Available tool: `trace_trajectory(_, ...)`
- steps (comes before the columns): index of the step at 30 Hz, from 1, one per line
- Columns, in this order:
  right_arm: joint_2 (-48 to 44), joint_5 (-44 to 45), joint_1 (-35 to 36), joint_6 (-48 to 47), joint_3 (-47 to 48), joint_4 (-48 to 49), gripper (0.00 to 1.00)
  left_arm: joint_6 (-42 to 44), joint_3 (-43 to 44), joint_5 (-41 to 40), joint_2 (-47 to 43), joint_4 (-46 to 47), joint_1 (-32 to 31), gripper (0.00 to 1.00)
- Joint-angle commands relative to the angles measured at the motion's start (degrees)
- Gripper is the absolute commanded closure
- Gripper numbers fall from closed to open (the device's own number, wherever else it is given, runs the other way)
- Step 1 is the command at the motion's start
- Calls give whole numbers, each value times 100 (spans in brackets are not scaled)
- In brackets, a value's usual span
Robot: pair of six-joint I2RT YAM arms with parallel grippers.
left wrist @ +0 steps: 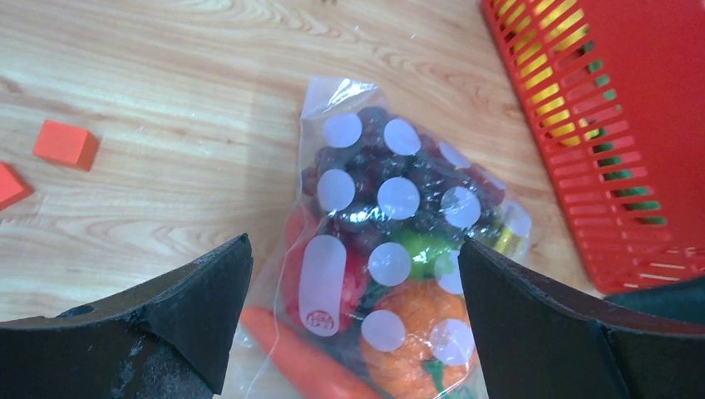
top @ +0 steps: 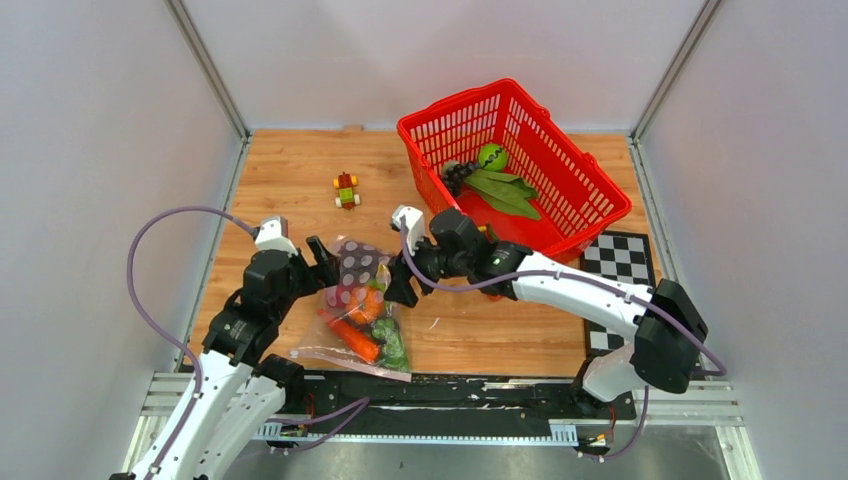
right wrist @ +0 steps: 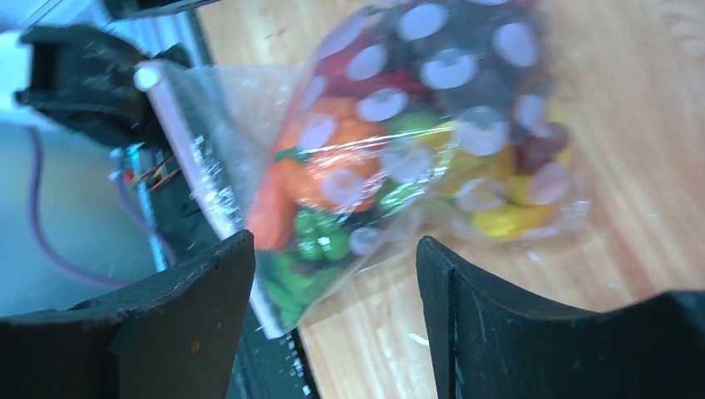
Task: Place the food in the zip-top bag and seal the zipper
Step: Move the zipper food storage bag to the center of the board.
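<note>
The clear zip-top bag (top: 358, 312) lies on the wooden table, stuffed with food: purple grapes (left wrist: 391, 179), a carrot (left wrist: 299, 357), an orange piece (left wrist: 416, 320), green pieces (right wrist: 312, 249) and yellow ones (right wrist: 507, 218). Its pinkish zipper (right wrist: 187, 158) runs along the edge nearest the table front. My left gripper (top: 325, 255) is open and hovers at the bag's left edge. My right gripper (top: 400, 282) is open just right of the bag, nothing between its fingers (right wrist: 465, 307). More food, a green watermelon (top: 491, 156) and green leaves (top: 505, 192), sits in the basket.
A red mesh basket (top: 560, 175) stands at the back right, close behind the right arm. A small red-yellow-green block figure (top: 346, 188) sits at the back centre. A checkerboard card (top: 622, 262) lies at the right. Black rail along the front edge (top: 480, 395).
</note>
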Motion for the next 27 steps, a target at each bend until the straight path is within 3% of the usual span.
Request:
trace_trajectory(1,-123,-626,474,-59,-252,-46,29,164,283,-70,84,-478,-10,0)
trace_trajectory(6,107,140,1217,112,-590,-203,29,-15,71,548,-68,-767,-10,0)
trace_trajectory(14,650,344,1279,532,-825,599,28,-494,-745,1532,99,131,-11,0)
trace_trajectory(21,1339,1062,911,191,49,388,28,-728,-1087,1645,333,1155,-10,0)
trace_trajectory(27,1318,788,279,-61,230,504,28,-1108,-1341,1988,562,2313,-10,3)
